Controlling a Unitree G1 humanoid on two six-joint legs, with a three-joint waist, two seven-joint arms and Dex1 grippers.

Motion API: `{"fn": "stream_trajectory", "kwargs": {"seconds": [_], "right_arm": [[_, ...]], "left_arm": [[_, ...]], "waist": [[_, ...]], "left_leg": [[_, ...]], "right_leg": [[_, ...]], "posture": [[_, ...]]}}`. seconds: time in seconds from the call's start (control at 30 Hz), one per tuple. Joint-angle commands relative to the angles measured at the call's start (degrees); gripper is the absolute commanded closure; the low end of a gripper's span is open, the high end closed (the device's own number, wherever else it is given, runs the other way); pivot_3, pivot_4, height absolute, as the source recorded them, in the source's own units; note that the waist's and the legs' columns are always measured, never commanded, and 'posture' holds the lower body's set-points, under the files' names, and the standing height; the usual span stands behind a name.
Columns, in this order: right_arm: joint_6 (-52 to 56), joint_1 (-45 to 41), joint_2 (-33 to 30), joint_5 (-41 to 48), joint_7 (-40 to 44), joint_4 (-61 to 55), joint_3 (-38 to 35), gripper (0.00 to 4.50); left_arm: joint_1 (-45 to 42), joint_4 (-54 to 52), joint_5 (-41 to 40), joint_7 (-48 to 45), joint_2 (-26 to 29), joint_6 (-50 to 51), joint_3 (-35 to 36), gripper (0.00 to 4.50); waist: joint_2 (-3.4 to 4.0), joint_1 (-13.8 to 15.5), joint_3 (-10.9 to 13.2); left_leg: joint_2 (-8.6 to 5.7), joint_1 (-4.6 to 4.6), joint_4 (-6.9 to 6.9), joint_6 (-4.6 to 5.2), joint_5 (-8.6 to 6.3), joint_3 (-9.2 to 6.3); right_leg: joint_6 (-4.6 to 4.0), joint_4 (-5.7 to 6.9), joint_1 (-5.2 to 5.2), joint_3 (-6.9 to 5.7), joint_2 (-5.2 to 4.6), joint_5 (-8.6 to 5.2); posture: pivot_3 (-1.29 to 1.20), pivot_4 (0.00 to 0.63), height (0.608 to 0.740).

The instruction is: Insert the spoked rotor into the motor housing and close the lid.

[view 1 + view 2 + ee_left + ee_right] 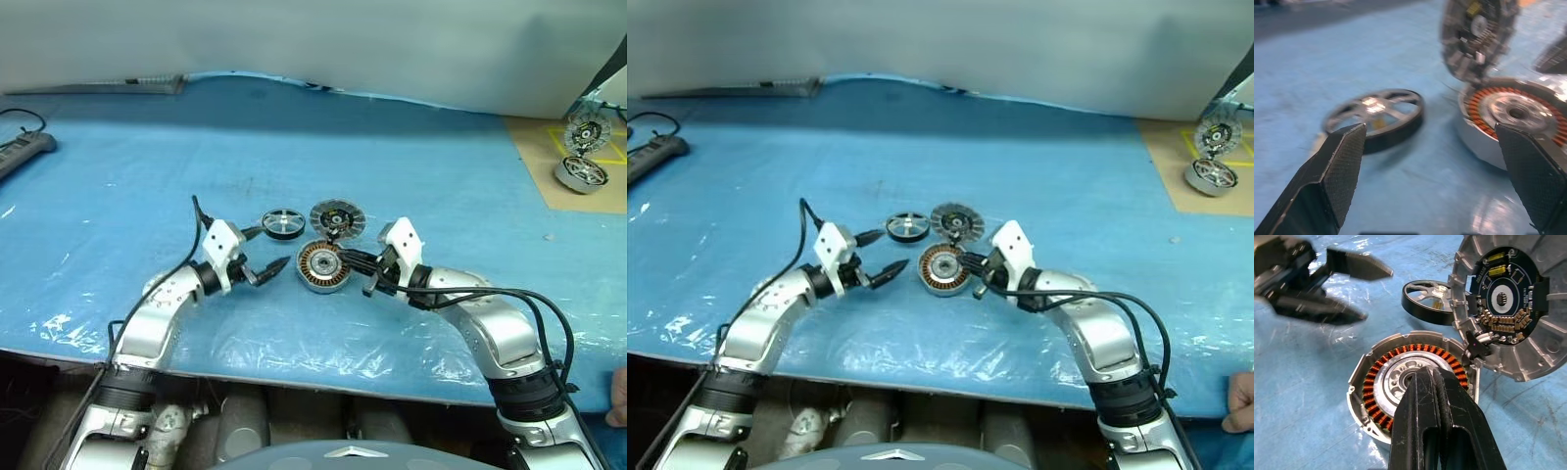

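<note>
Blue sheeting covers the worktop (118,176). On it the motor housing (323,266) lies open, its lid (336,216) propped up behind, the spoked rotor (281,222) just beside. Rotor not yet picked: the spread left end effector (263,253) must close on it; the right end effector (1436,396), pressed together, hovers over the housing.

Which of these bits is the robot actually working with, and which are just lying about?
Job: spoked rotor, motor housing, lid, open left claw, shut right claw.
Lying about: spare motor parts on brown mat, power strip.
</note>
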Motion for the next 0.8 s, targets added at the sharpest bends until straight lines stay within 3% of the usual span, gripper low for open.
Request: {"fn": "stream_trajectory", "kwargs": {"seconds": [0.03, 0.17, 0.4, 0.6, 0.8], "right_arm": [[-0.8, 0.6, -0.3, 1.6, 0.4, -2.2, -1.3, 4.46], [-1.4, 0.6, -0.1, 1.3, 0.1, -1.3, -1.0, 4.46], [-2.3, 1.2, -0.2, 0.6, -0.1, -0.9, -0.2, 4.46], [-2.5, 2.5, -0.5, 0.2, -0.7, -1.8, -0.1, 4.46], [-5.4, 5.0, -0.5, -0.3, -1.1, -3.3, -0.4, 4.46]], "left_arm": [[-3.8, 0.8, -2.6, 1.0, 2.2, 4.0, 4.2, 0.00], [-8.9, 5.5, -4.0, -0.9, 5.2, 8.7, 5.8, 0.00], [-18.6, 18.3, -3.0, -9.3, 9.9, 8.1, 4.2, 0.00], [-28.1, 30.1, -1.4, -14.8, 10.7, 9.0, 2.2, 0.00], [-34.3, 35.2, 0.1, -22.4, 10.8, 13.1, -1.8, 0.00]], "waist": [[0.00, 0.0, 0.0], [0.00, 0.0, 0.0], [-0.01, 0.1, 0.0], [-0.01, 0.5, 0.0], [-0.02, 0.9, 0.0]], "left_leg": [[0.00, 0.01, 0.01, 0.00, 0.00, 0.00], [-0.02, 0.00, 0.03, 0.00, 0.00, 0.00], [-0.21, -0.04, 0.03, -0.01, 0.01, -0.02], [-0.26, -0.06, 0.03, -0.01, 0.01, -0.02], [-0.27, -0.09, -0.01, -0.01, 0.01, -0.04]], "right_leg": [[0.00, 0.00, 0.00, 0.00, 0.00, 0.00], [0.02, 0.01, -0.01, 0.02, 0.00, 0.01], [0.16, 0.02, -0.02, -0.01, 0.00, 0.09], [0.14, 0.01, -0.02, -0.01, -0.04, 0.08], [0.15, 0.01, -0.04, -0.03, -0.05, 0.09]], "posture": [[0.00, 0.150, 0.740], [0.00, 0.150, 0.740], [0.00, 0.150, 0.740], [0.00, 0.150, 0.740], [0.00, 0.150, 0.740]]}}
